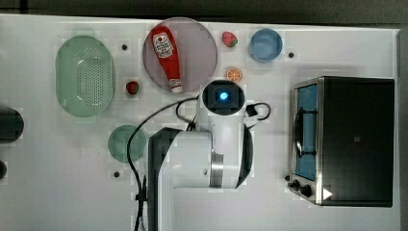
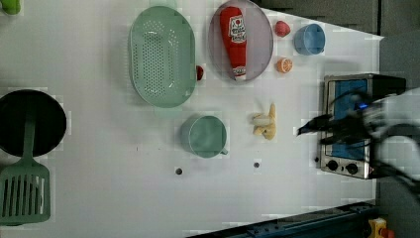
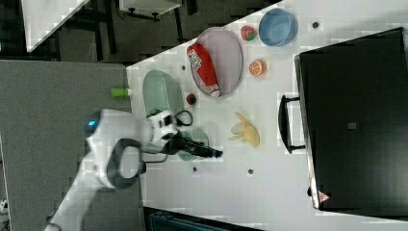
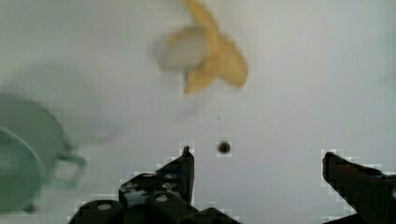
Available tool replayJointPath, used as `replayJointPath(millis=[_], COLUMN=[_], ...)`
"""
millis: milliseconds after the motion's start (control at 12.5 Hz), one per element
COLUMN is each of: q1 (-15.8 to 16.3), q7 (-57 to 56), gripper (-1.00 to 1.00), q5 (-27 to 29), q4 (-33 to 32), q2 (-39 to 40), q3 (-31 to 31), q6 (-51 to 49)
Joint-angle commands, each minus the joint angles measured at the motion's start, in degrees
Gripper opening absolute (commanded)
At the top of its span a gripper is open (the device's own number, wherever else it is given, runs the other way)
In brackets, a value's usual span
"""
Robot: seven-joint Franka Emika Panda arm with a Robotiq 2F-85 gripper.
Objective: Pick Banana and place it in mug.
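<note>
The banana (image 2: 265, 122) is a pale yellow, partly peeled toy lying on the white table, a short way to the left view's right of the mug (image 2: 204, 136). The mug is a mint-green round cup with a short handle, also seen as a circle (image 1: 126, 143) in the top view. My gripper (image 2: 304, 130) hangs above the table, further to the left view's right of the banana and apart from it. In the wrist view the gripper (image 4: 257, 161) is open with nothing between its fingers. The banana (image 4: 208, 51) lies ahead of them and the mug (image 4: 18, 168) off to one side.
A toaster oven (image 1: 351, 139) stands at the top view's right. A green colander (image 1: 84, 74), a plate (image 1: 202, 57) with a ketchup bottle (image 1: 167, 50), an orange slice (image 1: 234, 74) and a blue bowl (image 1: 265, 44) lie along the far side. A black pan (image 2: 29, 121) and green spatula (image 2: 25, 191) sit at the left view's left.
</note>
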Motion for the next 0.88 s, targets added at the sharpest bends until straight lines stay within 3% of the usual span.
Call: replayJointPath(millis=[80, 560, 880], q1=[-0.3, -0.4, -0.4], q7=[-16.4, -33.3, -35.3], gripper=[1.00, 1.00, 1.00], q5=[-0.3, -0.3, -0.3], q4=[-2.3, -7.6, -8.1], q2=[-0.7, 8.8, 15.5], q3=[-1.2, -1.3, -1.9], q6=[8.6, 27.1, 33.5])
